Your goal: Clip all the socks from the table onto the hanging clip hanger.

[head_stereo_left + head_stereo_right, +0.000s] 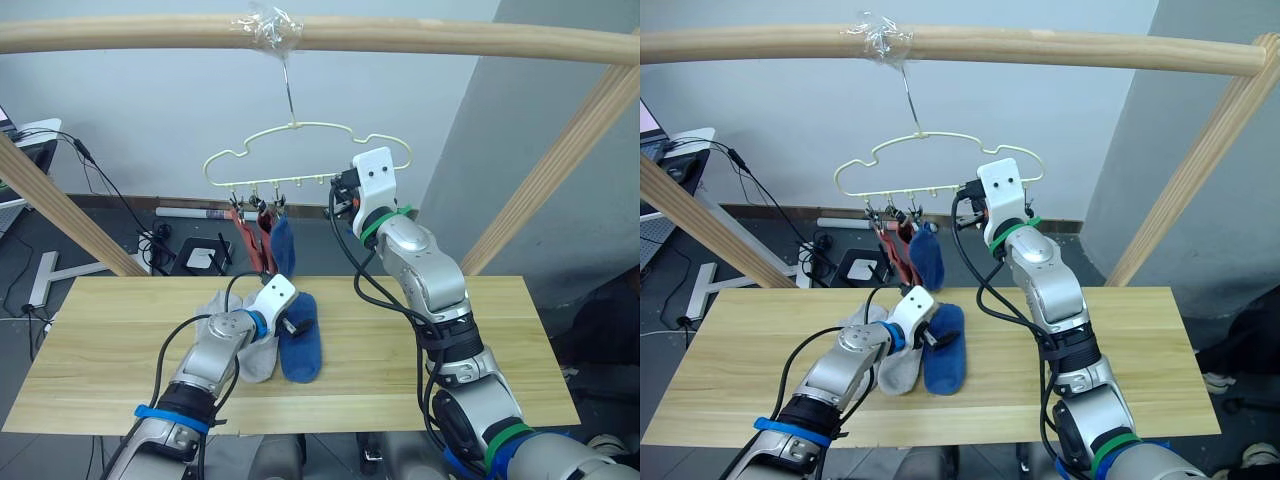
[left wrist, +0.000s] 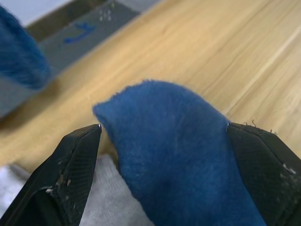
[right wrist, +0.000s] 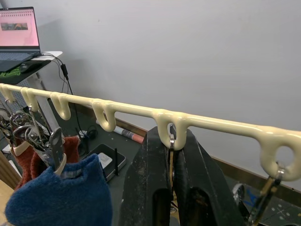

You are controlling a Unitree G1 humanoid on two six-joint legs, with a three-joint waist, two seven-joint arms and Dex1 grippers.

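The pale-yellow clip hanger hangs by its hook from the top pole. Two rust red socks and one blue sock are clipped at its left end. My right gripper is raised to the hanger's bar and is shut on a metal clip further right. On the table a second blue sock lies beside a heap of light grey sock fabric. My left gripper is open low over that blue sock, one finger on each side of its end.
A round wooden pole frame spans above the table, with slanted poles at both sides. Behind the table, cables and boxes lie on the floor. A laptop stands on a desk at the far left.
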